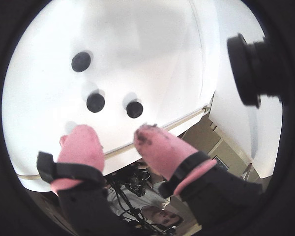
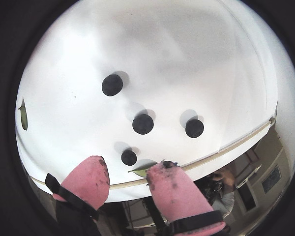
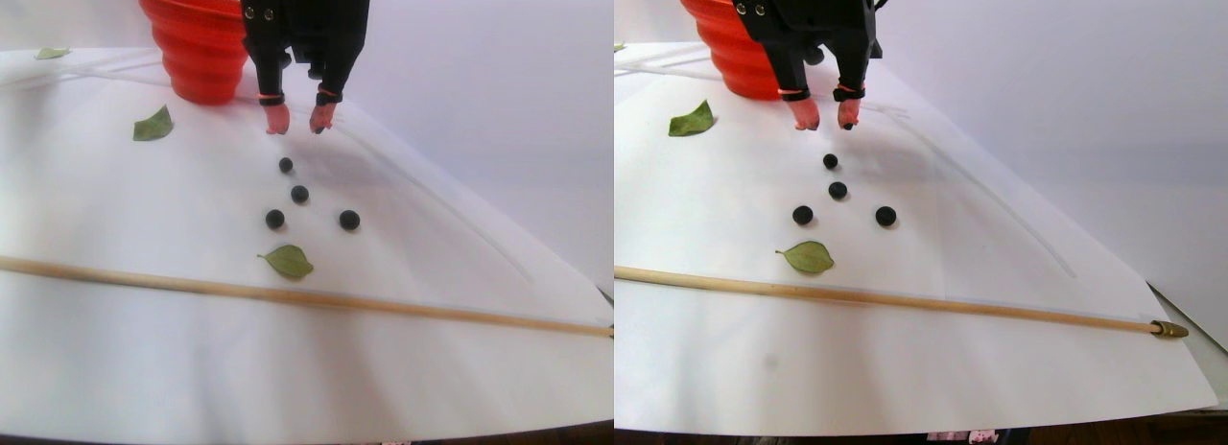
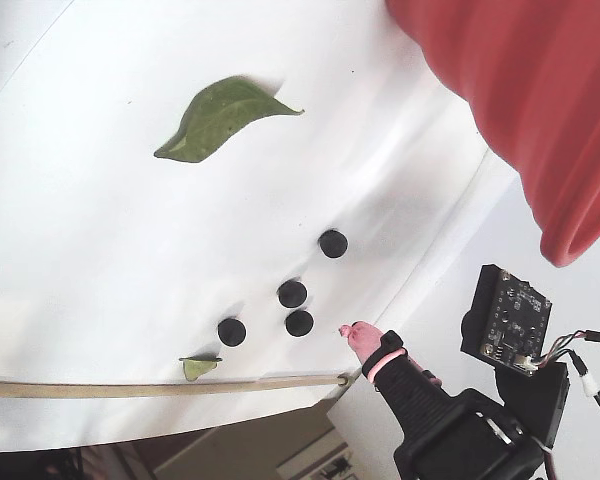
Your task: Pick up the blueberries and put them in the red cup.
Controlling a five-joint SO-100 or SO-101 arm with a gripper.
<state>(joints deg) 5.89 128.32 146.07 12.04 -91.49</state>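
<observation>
Surface: white paper-covered counter [image 3: 460, 368] against a pale wall, with a thin wooden stick [image 3: 288, 293] lying across the near side in the stereo pair view.
Blueberries: four dark round blueberries [image 3: 299, 194] lie loose on the counter in a small cluster, between the stick and the red cup; none are in the cup that I can see.
Red cup: the red cup [image 3: 197, 42] stands upright at the far end of the counter, mouth up, just behind the tool in the stereo pair view.
Tool: the tool [image 3: 298, 119] hangs above the counter with its pink-tipped jaws parted and nothing between them; it is near the closest berry [image 3: 285, 164] but clear of it.
Step in hand: judged to be the approach to the first pick, since all four berries are on the counter.
Doing it well: centre the gap over one berry, probably the one nearest the tips [image 2: 129, 157], come straight down, and close gently so the ball does not squirt out or roll into its neighbours.
Leaves: three green leaves [image 3: 152, 125] lie apart from the berries; one [image 3: 288, 261] is close to the cluster and should be left alone.
Axis: each berry is a ball with no long axis and no heading, so any jaw angle serves; the cup's axis runs vertical.
</observation>
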